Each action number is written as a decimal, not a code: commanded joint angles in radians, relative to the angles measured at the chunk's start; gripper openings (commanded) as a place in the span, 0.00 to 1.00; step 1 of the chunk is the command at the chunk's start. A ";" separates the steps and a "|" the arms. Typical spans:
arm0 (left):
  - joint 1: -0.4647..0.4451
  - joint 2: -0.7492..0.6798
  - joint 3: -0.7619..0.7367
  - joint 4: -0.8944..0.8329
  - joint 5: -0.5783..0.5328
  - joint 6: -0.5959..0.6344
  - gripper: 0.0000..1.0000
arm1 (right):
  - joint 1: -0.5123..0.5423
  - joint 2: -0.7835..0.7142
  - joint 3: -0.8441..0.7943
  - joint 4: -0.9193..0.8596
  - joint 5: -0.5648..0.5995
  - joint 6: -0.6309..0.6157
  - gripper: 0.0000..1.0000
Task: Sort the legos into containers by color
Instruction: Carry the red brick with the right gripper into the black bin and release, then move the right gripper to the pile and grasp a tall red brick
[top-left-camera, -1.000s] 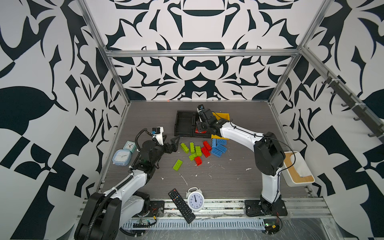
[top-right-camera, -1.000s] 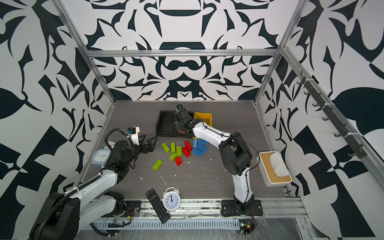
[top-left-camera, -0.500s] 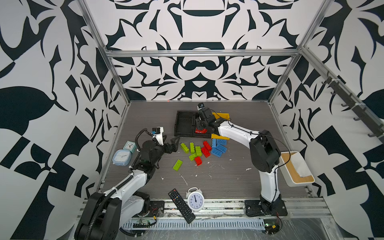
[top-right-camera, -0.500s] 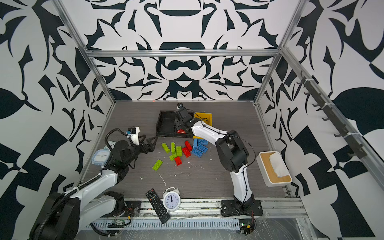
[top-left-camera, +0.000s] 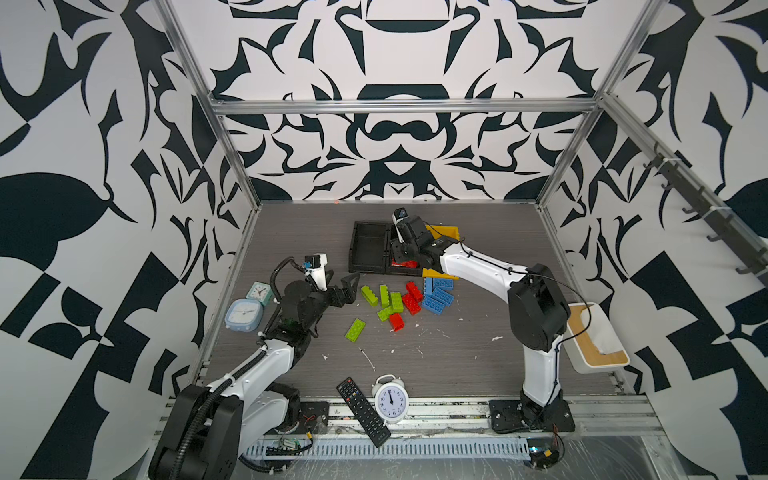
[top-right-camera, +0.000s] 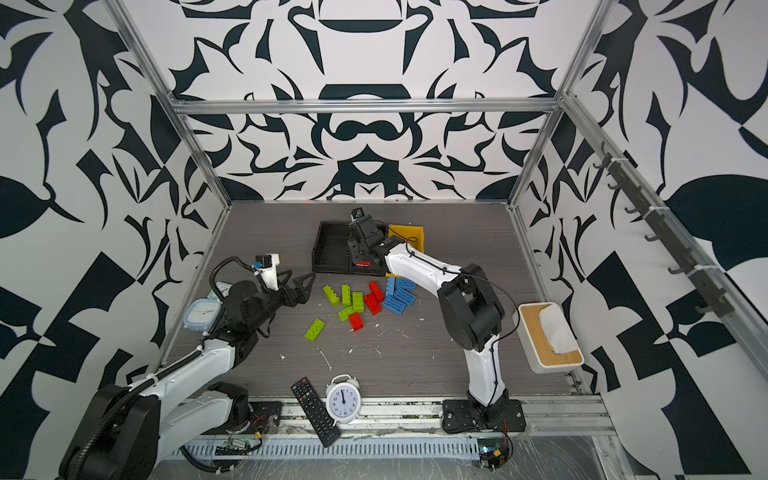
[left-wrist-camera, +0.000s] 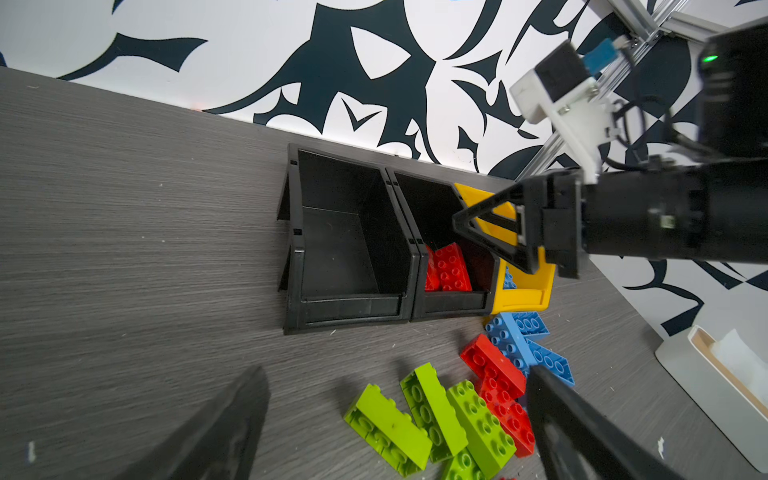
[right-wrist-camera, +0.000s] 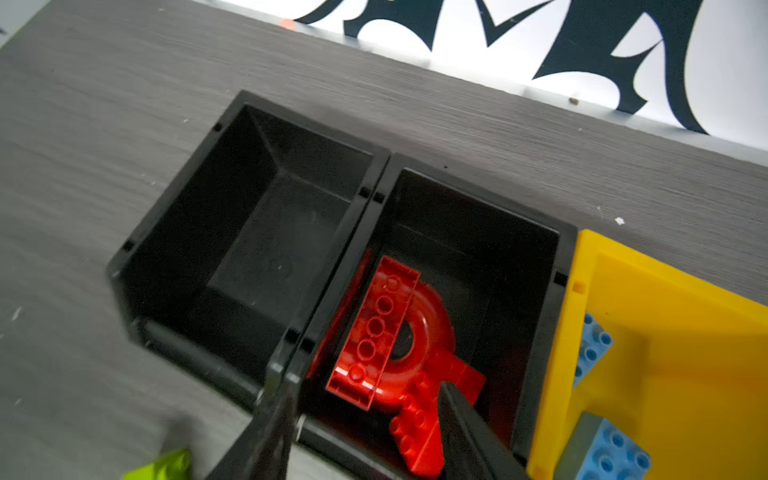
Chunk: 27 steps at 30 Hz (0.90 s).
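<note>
My right pincer: released, above the middle black bin
Red arch: lying inside that bin
My left pincer: spread wide
Loose bricks: on the counter before that bin

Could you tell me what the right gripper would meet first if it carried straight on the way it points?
Probably the red D-shaped plastic arch brick lying in the middle black plastic bin, directly ahead of the right gripper.
</note>
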 joint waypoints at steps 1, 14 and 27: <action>-0.003 -0.012 -0.004 0.018 0.011 -0.009 0.99 | 0.052 -0.117 -0.043 -0.110 -0.100 -0.036 0.58; -0.002 -0.010 -0.005 0.018 0.004 -0.013 0.99 | 0.201 -0.293 -0.254 -0.307 -0.078 0.149 0.60; -0.002 -0.025 -0.013 0.017 -0.008 -0.020 0.99 | 0.250 -0.247 -0.280 -0.310 -0.093 0.165 0.60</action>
